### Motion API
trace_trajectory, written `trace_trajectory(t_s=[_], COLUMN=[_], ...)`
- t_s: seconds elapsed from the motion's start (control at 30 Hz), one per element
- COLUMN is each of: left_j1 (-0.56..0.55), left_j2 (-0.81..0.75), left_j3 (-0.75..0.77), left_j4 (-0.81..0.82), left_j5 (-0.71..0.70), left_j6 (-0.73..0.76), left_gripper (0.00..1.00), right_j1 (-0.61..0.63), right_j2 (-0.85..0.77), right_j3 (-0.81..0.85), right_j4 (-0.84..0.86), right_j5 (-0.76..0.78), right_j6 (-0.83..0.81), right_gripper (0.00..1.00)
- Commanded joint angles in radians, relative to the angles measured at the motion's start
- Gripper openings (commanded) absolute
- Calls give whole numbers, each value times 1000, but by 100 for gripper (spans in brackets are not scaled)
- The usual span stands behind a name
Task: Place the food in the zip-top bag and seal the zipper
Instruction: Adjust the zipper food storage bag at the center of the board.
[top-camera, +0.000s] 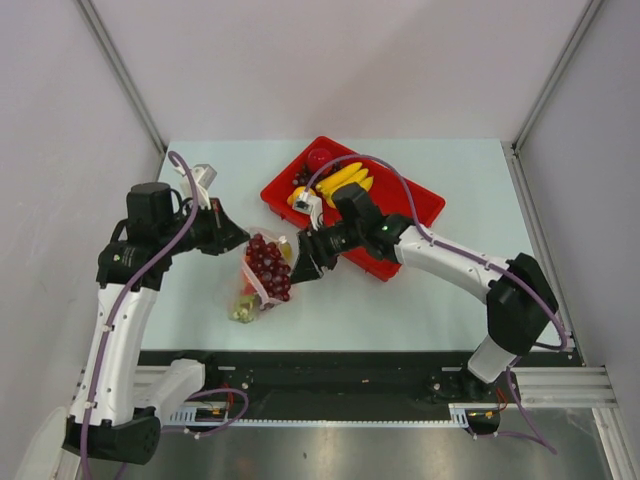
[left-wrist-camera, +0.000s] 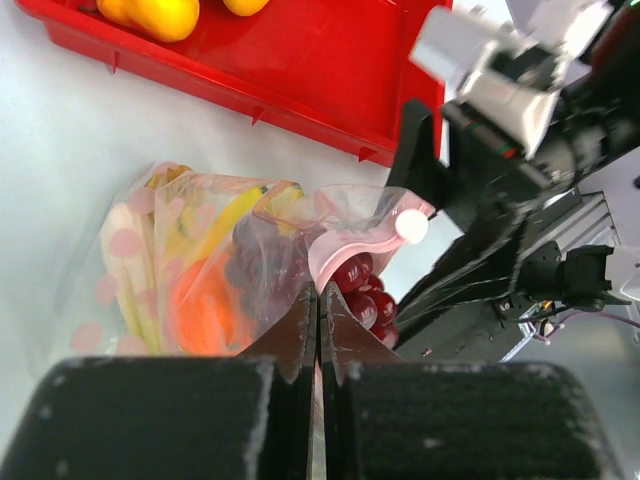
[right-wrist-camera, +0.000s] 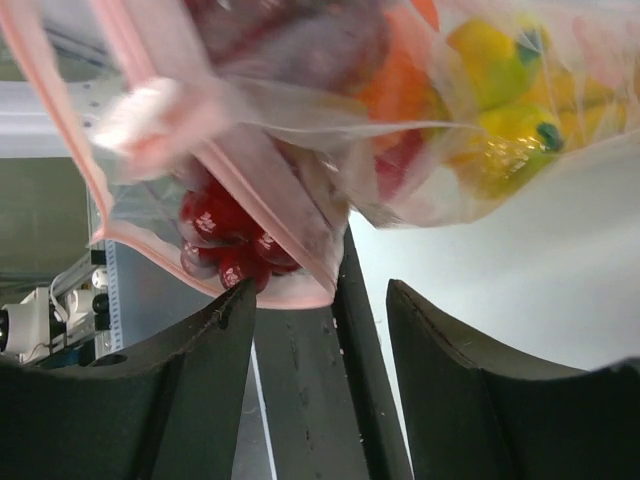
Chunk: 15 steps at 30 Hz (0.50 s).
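The clear zip-top bag (top-camera: 250, 292) is left of the table's middle, towards the front, its mouth raised towards the tray. My left gripper (top-camera: 236, 238) is shut on the bag's mouth edge; in the left wrist view the left gripper (left-wrist-camera: 318, 292) pinches the plastic beside the pink zipper (left-wrist-camera: 335, 250) and its white slider (left-wrist-camera: 410, 225). Dark red grapes (top-camera: 268, 266) sit in the open mouth. My right gripper (top-camera: 302, 258) is open right beside them; in the right wrist view the right gripper (right-wrist-camera: 320, 290) stands just below the grapes (right-wrist-camera: 225, 235). An orange (left-wrist-camera: 200, 305) and yellow pieces (right-wrist-camera: 500, 120) are inside the bag.
The red tray (top-camera: 405, 212) stands behind the bag, holding bananas (top-camera: 345, 180), a red apple (top-camera: 320, 158) and a few dark grapes (top-camera: 300, 178). The table's black front rail (top-camera: 330, 370) runs just below the bag. Walls enclose the table on three sides.
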Motion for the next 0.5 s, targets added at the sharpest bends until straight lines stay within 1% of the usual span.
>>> trace_trajectory(t_s=[0.0,0.2,0.3,0.37,0.4,0.43,0.47], left_j1=[16,18,19,22,21,24,22], left_j2=[3,6,6,5,6,5,6], left_j3=[40,41,41,43,41,44,46], left_j4=[57,57,50,50,46,45,42], left_j5=[29,30,35,37,40,41,41], left_j6=[-19,-13,-7,-5,-5,-4,2], left_gripper=[0,0,0,0,0,0,0], right_j1=[7,16,16,18,21,27,27], right_j2=[18,36,47,51,51,58,55], right_j3=[-29,-55,-59,-59,-59,-59,-59], right_j4=[100,123,168,200,223,234,240], right_j5=[34,54,40,14,2,-33,-50], right_j6=[19,16,44,60,68,68,74], right_gripper=[58,56,55,53,49,29,19])
